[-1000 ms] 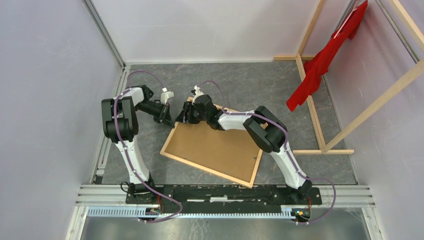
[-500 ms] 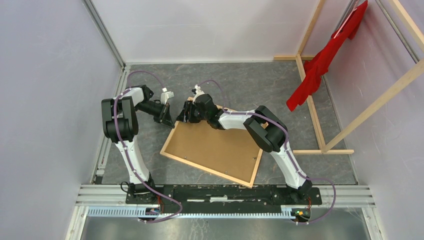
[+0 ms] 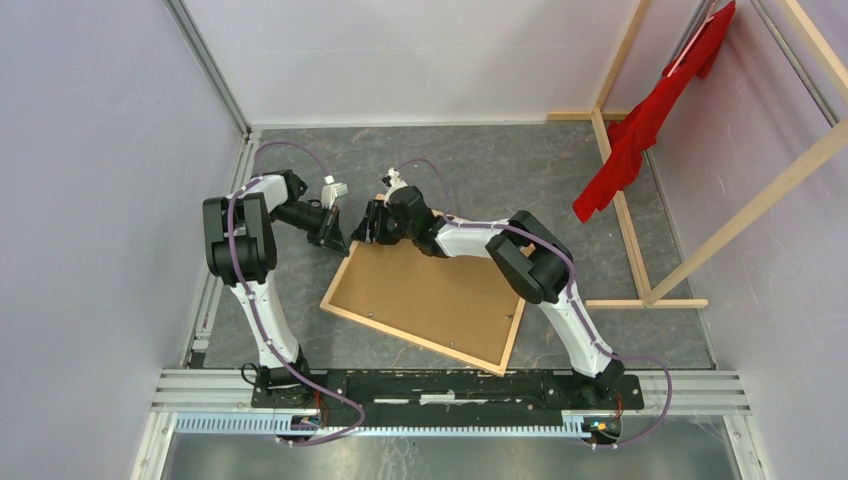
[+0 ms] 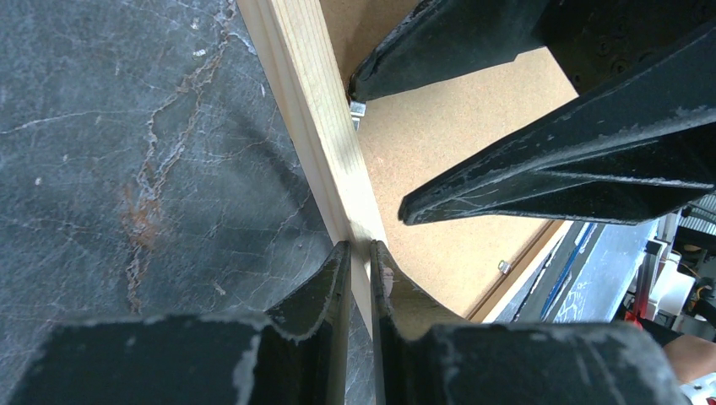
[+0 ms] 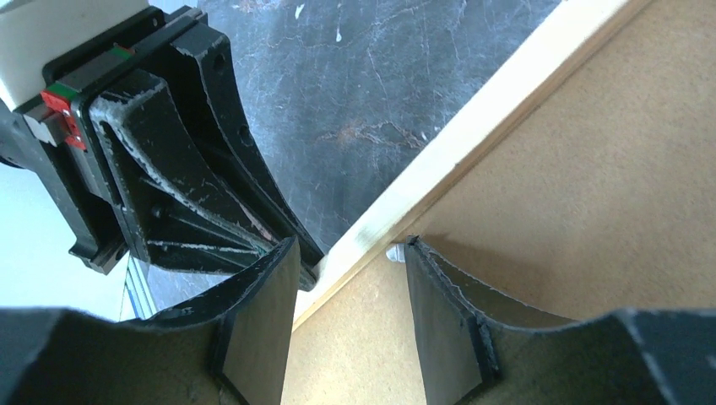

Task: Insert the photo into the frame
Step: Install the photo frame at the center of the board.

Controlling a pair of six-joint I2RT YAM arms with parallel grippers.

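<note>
Pinching: left jaws, narrow, on frame (image 4: 312, 110) rail
Right jaws: half open, just inside same rail beside metal tab (image 5: 394, 251)
Board (image 3: 430, 290): inside frame, facing up

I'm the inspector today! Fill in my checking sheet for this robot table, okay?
Surface: dark marbled table.
Job's things: frame lies flat, brown backing board facing up; photo not seen.
Clutter: nothing seen.
Hands: left hand shut on the frame's wooden edge; right hand open, just inside that edge near the far corner.
Cables: purple cables run along both arms, off the frame.
Surroundings: red cloth hangs on a wooden rack at the right; pale walls.
</note>
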